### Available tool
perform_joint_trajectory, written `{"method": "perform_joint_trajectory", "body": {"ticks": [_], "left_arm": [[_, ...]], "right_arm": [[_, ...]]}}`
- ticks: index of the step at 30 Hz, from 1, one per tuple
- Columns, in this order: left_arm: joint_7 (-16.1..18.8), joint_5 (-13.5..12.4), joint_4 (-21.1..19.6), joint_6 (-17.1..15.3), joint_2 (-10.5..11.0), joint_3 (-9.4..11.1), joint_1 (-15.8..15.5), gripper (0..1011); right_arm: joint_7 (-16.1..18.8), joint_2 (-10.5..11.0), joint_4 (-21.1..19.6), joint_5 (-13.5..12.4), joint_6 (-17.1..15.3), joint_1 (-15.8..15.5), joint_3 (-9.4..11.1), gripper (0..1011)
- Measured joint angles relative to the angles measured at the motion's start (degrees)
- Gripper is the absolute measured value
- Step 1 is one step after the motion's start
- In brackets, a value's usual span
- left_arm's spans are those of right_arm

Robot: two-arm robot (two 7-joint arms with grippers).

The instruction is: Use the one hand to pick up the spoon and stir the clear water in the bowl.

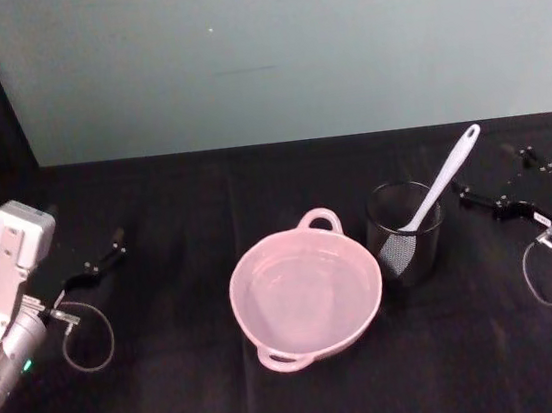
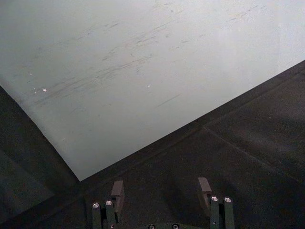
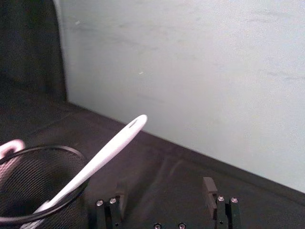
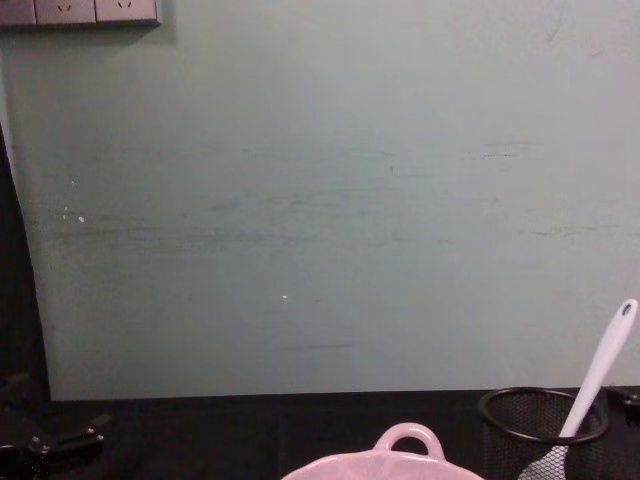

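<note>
At the centre of the head view, on a black table (image 1: 179, 400), sits a pale pink bowl (image 1: 306, 296) holding clear water, with loop handles at its far and near rims. Just to its right stands a black mesh cup (image 1: 406, 232), and a long white spoon (image 1: 442, 180) leans in it, scoop end down inside the cup and handle slanting up toward the upper right.

By my reading, the task has not started: the spoon is untouched in the cup and nothing is in the water. The step in hand is the approach to the spoon. The next move likely calls for the nearer arm to reach toward the raised handle, close on it, lift it clear of the cup rim and carry it over to the bowl.

The right gripper (image 1: 505, 200) rests low at the right edge of the head view, near the cup but apart from it. In the right wrist view its fingers (image 3: 208, 188) stand wide apart with nothing between them, and the spoon handle crosses ahead.

The left gripper (image 1: 97, 266) lies at the left side of the head view, well apart from the bowl. Its fingers (image 2: 204, 185) are also spread wide and empty.
</note>
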State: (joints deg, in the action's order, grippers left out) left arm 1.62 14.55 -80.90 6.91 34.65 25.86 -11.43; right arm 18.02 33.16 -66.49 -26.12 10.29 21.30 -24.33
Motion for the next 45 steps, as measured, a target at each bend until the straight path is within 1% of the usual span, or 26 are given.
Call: {"method": "perform_joint_trajectory", "body": {"ticks": [5, 7, 10, 14, 17, 45], "left_arm": [[0.00, 0.00, 0.00, 0.00, 0.00, 0.00, 0.00, 1005], [0.00, 0.00, 0.00, 0.00, 0.00, 0.00, 0.00, 1005], [0.00, 0.00, 0.00, 0.00, 0.00, 0.00, 0.00, 1005], [0.00, 0.00, 0.00, 0.00, 0.00, 0.00, 0.00, 1005], [0.00, 0.00, 0.00, 0.00, 0.00, 0.00, 0.00, 1005], [0.00, 0.00, 0.00, 0.00, 0.00, 0.00, 0.00, 1005]], "right_arm": [[-5.09, -0.88, -1.80, 1.91, 0.99, -1.96, 1.30, 1003], [-7.32, -1.25, -3.01, 2.92, 0.25, -2.86, 1.81, 1002], [-6.85, -1.28, -3.23, 2.88, -0.63, -2.92, 1.96, 1003], [-5.19, -1.32, -3.14, 2.80, -1.11, -2.80, 2.05, 1003], [-3.57, -1.35, -2.89, 2.85, -2.13, -2.41, 2.00, 1003], [-4.24, -1.33, -3.03, 2.80, -1.65, -2.62, 2.06, 1003]]}}
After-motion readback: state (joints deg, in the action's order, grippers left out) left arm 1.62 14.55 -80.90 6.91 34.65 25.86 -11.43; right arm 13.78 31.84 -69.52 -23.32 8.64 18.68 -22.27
